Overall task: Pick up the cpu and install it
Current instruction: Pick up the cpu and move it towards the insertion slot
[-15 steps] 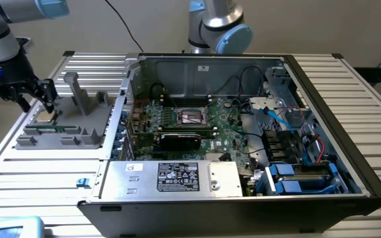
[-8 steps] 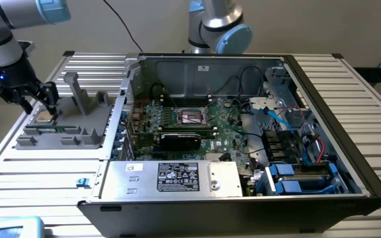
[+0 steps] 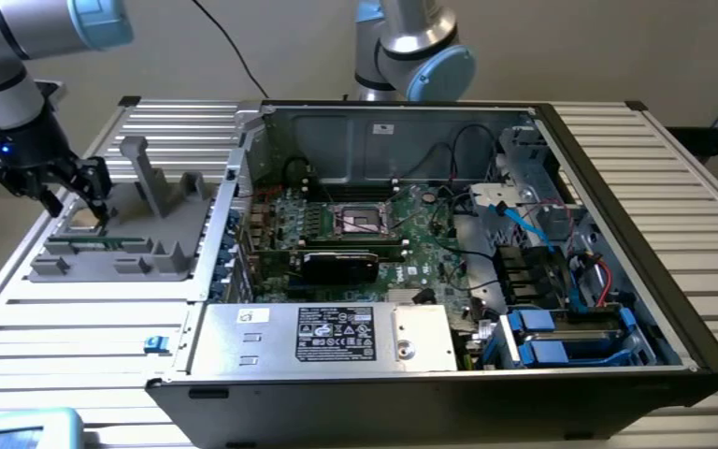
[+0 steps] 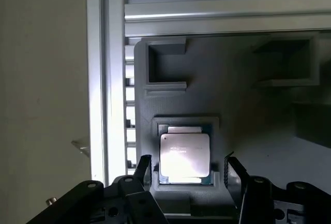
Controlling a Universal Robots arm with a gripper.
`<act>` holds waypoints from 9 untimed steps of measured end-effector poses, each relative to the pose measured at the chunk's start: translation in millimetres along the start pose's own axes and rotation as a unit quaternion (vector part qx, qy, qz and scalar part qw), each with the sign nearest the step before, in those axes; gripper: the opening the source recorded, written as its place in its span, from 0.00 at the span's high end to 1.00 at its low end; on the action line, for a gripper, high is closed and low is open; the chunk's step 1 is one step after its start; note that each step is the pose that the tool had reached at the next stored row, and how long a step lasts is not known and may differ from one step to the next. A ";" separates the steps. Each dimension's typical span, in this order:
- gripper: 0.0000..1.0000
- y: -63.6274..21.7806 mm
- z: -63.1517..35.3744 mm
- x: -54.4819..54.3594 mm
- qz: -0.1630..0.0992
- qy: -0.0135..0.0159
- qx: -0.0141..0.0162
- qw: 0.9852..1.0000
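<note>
Now: gripper [image 4: 188, 163] wide open, holding nothing; cpu [image 4: 184, 154] sits between the fingers [image 4: 145, 164] in its tray [image 4: 258, 131] pocket. Good grip likely needs both fingers square to its edges, centred.

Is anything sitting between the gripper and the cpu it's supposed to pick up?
Nothing visible does. The open gripper hangs right above the cpu, one finger to each side of it. The cpu lies bare in its pocket of the grey holder, with only the pocket's low walls around it.
</note>
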State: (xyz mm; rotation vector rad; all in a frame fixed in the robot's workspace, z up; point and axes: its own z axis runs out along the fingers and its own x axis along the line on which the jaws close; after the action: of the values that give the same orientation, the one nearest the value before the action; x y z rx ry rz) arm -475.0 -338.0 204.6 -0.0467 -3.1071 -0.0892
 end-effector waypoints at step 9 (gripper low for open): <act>0.24 3.4 12.1 -0.3 0.000 0.000 0.000 1.000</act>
State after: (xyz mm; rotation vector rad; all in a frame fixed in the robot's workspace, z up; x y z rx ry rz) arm -475.0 -333.9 192.8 -0.0467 -3.1071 -0.0898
